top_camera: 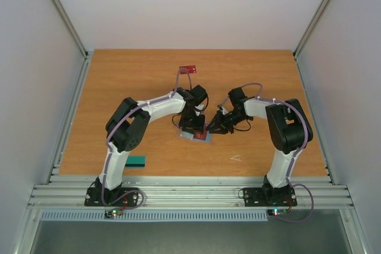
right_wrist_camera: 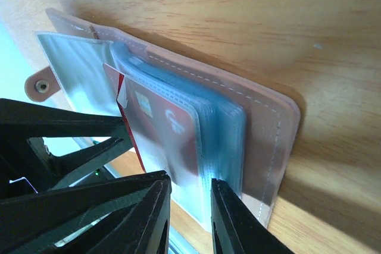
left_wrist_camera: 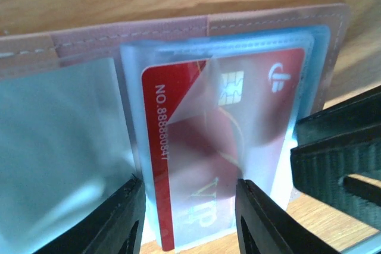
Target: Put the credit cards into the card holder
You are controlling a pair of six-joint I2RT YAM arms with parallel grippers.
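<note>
Tan-brown card holder (left_wrist_camera: pixel 149 33) is lying open on the wooden tabletop (top_camera: pixel 119 75) between the two arms, its stack of clear sleeves (right_wrist_camera: pixel 226 123) fanning up from the cover. One red card (left_wrist_camera: pixel 178 87) is sitting against the front sleeve, mostly under the plastic, with a strip along one long edge showing bare. The left fingers (left_wrist_camera: pixel 113 230) are standing on either side of the card's near end, just beside the sleeve edges; whether they are pressing on it I cannot tell. The right fingers (right_wrist_camera: pixel 235 224) are pinching the free edge of the sleeve stack, almost together. A second red card (top_camera: pixel 189 69) is lying toward the far side of the tabletop, well apart, and the teal-green card (top_camera: pixel 137 161) is lying near the left arm's base
</note>
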